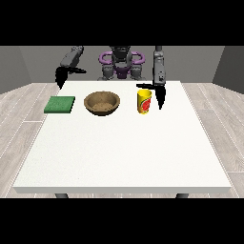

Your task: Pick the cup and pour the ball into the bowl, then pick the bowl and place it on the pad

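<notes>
the cup (144, 101) stands upright on the tabletop (124, 147), just beside the fingers (159, 97) of the hand at the view's right (158, 93); they hang straight, thumb out, holding nothing. close around it level, then tip over the bowl (102, 103), pad (60, 104) beyond.

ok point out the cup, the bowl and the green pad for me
cup (144, 101), front view, on its yellow side wall
bowl (102, 107), front view, on its brown outer wall near the front rim
green pad (60, 104), front view, on the middle of its top face
</notes>
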Controlling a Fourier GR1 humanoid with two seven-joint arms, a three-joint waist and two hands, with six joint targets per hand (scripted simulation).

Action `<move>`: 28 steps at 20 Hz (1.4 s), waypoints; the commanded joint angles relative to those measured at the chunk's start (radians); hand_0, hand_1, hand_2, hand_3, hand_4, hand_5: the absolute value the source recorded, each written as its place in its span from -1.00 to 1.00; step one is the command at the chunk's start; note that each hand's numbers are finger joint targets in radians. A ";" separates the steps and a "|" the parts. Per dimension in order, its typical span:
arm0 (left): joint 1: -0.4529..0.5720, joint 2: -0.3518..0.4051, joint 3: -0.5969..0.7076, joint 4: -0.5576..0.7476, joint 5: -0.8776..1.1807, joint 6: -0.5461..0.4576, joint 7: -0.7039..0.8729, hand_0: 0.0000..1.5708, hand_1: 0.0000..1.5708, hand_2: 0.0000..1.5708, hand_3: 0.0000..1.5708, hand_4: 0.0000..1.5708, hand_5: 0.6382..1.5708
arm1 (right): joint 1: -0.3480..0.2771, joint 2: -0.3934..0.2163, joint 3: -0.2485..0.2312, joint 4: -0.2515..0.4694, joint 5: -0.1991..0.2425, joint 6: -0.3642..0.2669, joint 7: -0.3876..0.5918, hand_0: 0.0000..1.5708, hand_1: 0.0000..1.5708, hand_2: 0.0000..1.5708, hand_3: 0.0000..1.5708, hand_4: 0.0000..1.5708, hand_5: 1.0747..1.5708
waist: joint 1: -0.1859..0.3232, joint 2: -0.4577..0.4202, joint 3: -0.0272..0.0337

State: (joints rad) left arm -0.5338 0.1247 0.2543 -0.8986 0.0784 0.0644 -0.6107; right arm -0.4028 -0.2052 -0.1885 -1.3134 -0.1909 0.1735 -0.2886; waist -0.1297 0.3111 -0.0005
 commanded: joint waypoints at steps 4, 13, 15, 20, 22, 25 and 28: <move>-0.093 0.049 0.052 0.164 0.001 0.035 -0.100 -1.00 -1.00 -1.00 -1.00 -1.00 0.48 | -0.016 -0.046 -0.034 -0.004 -0.040 0.051 -0.013 -1.00 -1.00 -1.00 -1.00 -1.00 0.99 | -0.046 0.062 0.0002; -0.148 0.059 0.067 0.228 -0.066 0.246 -0.163 0.51 0.51 1.00 1.00 -0.09 0.92 | -0.067 -0.103 -0.049 -0.042 -0.067 0.094 0.010 -1.00 -1.00 -1.00 -0.85 -1.00 0.99 | -0.132 0.141 0.0007; -0.111 0.106 0.071 0.207 -0.110 0.314 -0.199 0.66 0.66 1.00 1.00 0.21 0.97 | -0.055 -0.081 -0.041 -0.050 -0.047 0.073 -0.021 -1.00 -1.00 -0.75 -0.53 -1.00 0.99 | -0.130 0.189 0.0008; -0.100 0.084 0.036 0.183 -0.169 0.430 -0.117 0.68 0.68 1.00 1.00 0.34 0.93 | -0.105 -0.117 -0.047 -0.059 -0.069 0.086 0.042 -1.00 -1.00 -1.00 -0.56 -1.00 1.00 | -0.151 0.158 0.0005; -0.075 0.099 0.016 0.176 -0.209 0.470 -0.101 0.67 0.67 1.00 1.00 0.37 0.93 | -0.090 -0.154 -0.085 -0.014 -0.099 0.125 0.036 -1.00 -1.00 -1.00 -0.46 -1.00 0.99 | -0.155 0.121 0.0013; -0.061 0.082 -0.100 0.138 -0.342 0.561 0.027 0.70 0.70 1.00 1.00 0.32 0.92 | -0.070 -0.147 -0.079 0.104 -0.068 0.130 0.013 -1.00 -1.00 -1.00 -0.50 -1.00 1.00 | -0.115 -0.008 0.0033; -0.086 0.131 -0.183 0.135 -0.475 0.621 0.181 0.74 0.74 1.00 1.00 0.30 0.92 | -0.050 -0.130 -0.078 0.189 -0.051 0.115 0.008 -1.00 -1.00 -0.73 -0.52 -1.00 1.00 | -0.098 -0.099 0.0059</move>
State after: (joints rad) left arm -0.6143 0.2282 0.1590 -0.7680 -0.2616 0.6021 -0.5710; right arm -0.4742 -0.3360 -0.2610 -1.2126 -0.2563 0.2881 -0.2726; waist -0.2444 0.3104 0.0065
